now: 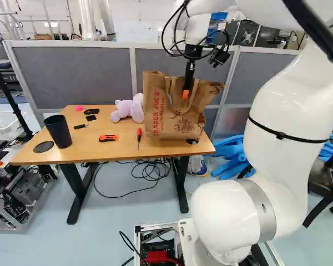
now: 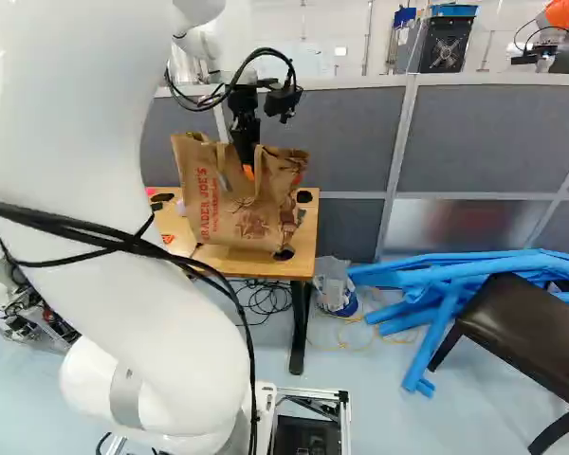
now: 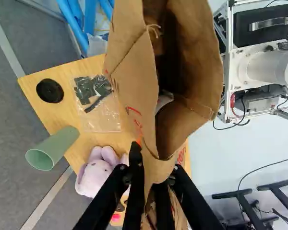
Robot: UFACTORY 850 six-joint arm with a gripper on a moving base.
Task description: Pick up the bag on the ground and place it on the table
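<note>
My gripper [image 1: 185, 94] points down at the upper part of the brown paper bag [image 1: 169, 119], its orange tip against the handles. The bag is upright over the right end of the wooden table [image 1: 91, 149]; whether its underside bears on the tabletop, I cannot tell. In the right base view the bag [image 2: 229, 213] leans a little, with its side creased. Seen from the wrist, the gripper [image 3: 149, 177] is shut on folded brown paper of the bag [image 3: 139, 91], whose open mouth lies ahead of the fingers. Part of the table is hidden behind the bag.
On the table are a purple plush toy [image 1: 130, 108], a dark cup [image 1: 58, 131], an orange cutter [image 1: 108, 138] and a screwdriver [image 1: 139, 137]. Behind the bag lie a green cup [image 3: 52, 148] and a clear pouch [image 3: 98, 103]. Grey partitions [image 2: 498, 137] stand behind; blue tubes [image 2: 436, 294] lie right.
</note>
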